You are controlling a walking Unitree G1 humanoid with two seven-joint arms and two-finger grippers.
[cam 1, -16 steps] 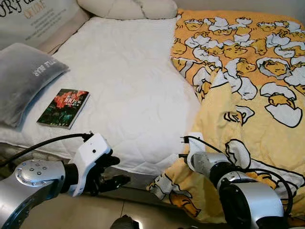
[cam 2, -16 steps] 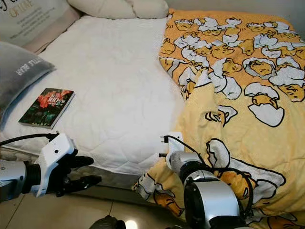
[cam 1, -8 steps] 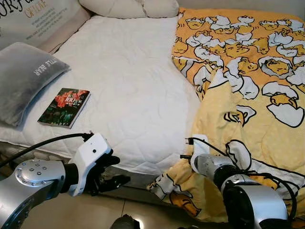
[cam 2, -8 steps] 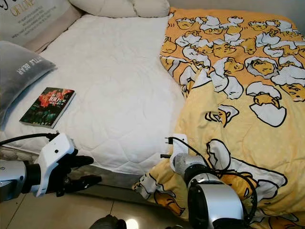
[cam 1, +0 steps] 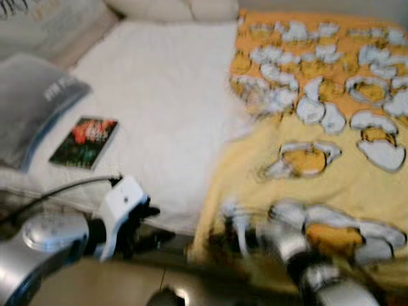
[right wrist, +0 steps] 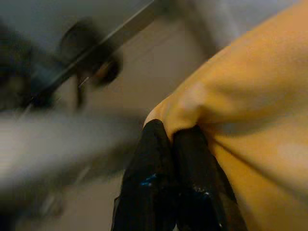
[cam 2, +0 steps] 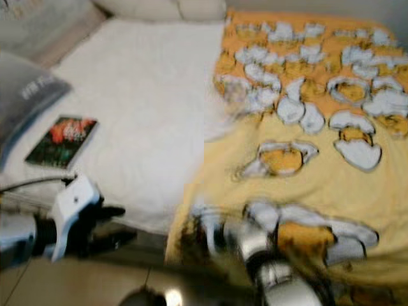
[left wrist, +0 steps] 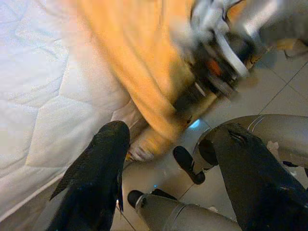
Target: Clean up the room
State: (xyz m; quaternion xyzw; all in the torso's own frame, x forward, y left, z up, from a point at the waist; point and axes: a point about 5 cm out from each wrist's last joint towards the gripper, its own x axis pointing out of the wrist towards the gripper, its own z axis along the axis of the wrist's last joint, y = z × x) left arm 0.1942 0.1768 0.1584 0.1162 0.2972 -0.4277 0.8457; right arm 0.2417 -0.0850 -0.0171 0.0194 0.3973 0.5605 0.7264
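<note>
The blanket [cam 1: 331, 159] is yellow-orange with a white and orange cartoon egg print all over, sitting on a plain white quilted mattress [cam 1: 159, 108]. There's a grey pillow [cam 1: 32, 108] with white lettering, and a dark green book [cam 1: 84, 142] with a red splash on the cover.

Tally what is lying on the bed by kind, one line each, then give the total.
Blanket, yellow with a cartoon print: 1
Book, dark cover: 1
Grey cushion: 1
Cream pillows at the head of the bed: 2, though the picture is blurred
Total: 5
</note>
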